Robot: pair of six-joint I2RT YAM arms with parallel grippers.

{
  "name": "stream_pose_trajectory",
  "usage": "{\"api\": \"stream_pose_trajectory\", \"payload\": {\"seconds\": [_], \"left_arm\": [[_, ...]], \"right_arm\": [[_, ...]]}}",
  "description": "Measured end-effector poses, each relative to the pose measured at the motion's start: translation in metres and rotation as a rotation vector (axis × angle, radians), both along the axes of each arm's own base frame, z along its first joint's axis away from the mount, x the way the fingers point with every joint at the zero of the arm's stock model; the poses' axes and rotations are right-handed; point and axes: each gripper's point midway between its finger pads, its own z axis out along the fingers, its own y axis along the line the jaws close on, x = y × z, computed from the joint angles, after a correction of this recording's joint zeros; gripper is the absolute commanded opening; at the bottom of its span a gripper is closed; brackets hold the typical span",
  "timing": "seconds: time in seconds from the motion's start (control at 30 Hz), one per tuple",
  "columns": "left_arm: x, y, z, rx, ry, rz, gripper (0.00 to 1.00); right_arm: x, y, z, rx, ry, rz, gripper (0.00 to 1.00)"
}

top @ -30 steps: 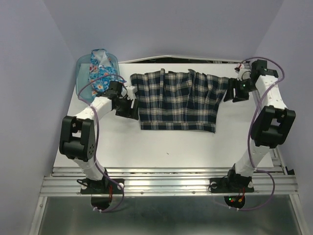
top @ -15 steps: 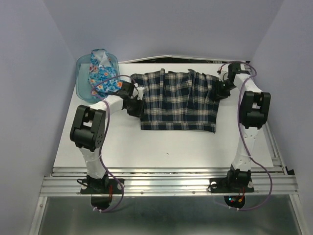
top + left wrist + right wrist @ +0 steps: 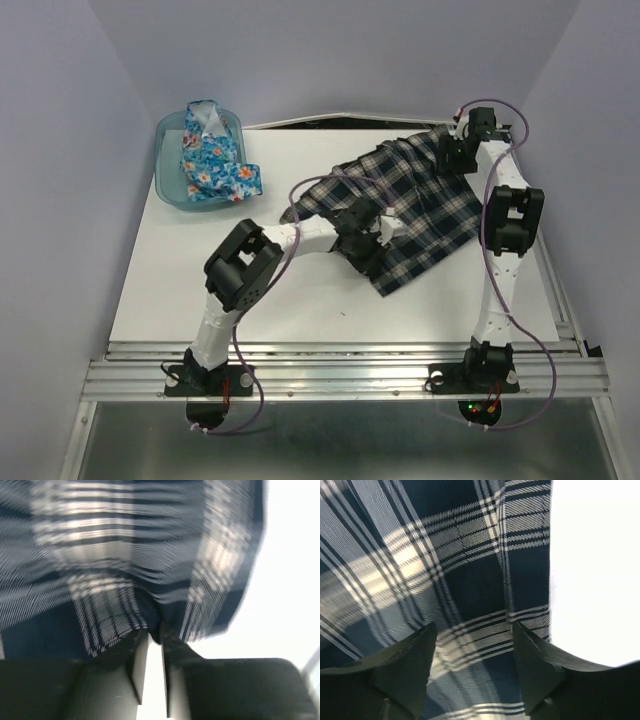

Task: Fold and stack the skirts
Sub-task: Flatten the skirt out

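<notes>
I am pinching a fold of the plaid skirt (image 3: pixel 430 205) in my left pincer (image 3: pixel 156 632) at mid-table, and it is stretching diagonally toward the far-right corner, where my right pincer (image 3: pixel 473 630) is hovering over it, fingers apart.

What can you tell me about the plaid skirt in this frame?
The plaid skirt is dark navy cloth with white checks, pleated. It lies skewed on the white table, right of centre. The left gripper pinches a fold at its near-left edge; the right gripper sits at its far right corner, fingers apart over the cloth.
</notes>
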Motion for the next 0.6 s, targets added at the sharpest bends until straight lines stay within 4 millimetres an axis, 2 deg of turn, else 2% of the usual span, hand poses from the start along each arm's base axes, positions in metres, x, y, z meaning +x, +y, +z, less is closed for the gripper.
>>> {"api": "stream_pose_trajectory", "payload": {"seconds": [0.03,0.13,0.2,0.27,0.3,0.37,0.47,0.53,0.6], "left_arm": [[-0.016,-0.019,0.001,-0.021,0.019,-0.054,0.43],[-0.056,-0.053,0.009,-0.062,0.086,-0.163,0.57],[-0.074,-0.063,0.020,-0.084,0.119,-0.208,0.61],[-0.075,-0.064,0.037,-0.115,0.118,-0.214,0.64],[-0.072,-0.060,0.049,-0.132,0.117,-0.204,0.65],[-0.055,-0.050,0.075,-0.174,0.092,-0.164,0.65],[-0.007,-0.013,0.128,-0.266,0.001,-0.049,0.64],[0.020,0.015,0.150,-0.300,-0.055,0.028,0.61],[0.052,0.046,0.159,-0.300,-0.111,0.120,0.60]], "right_arm": [[0.001,0.001,0.002,-0.001,-0.008,0.001,0.75],[0.001,0.005,0.014,0.001,-0.035,0.015,0.78],[-0.008,0.008,0.028,0.004,-0.042,0.025,0.78],[-0.023,0.015,0.051,0.015,-0.058,0.050,0.77],[-0.028,0.018,0.055,0.020,-0.059,0.059,0.77],[-0.048,0.028,0.083,0.032,-0.084,0.086,0.76],[-0.069,0.044,0.108,0.054,-0.115,0.126,0.74],[-0.075,0.058,0.112,0.076,-0.125,0.152,0.69],[-0.077,0.075,0.104,0.117,-0.110,0.177,0.63]]}}
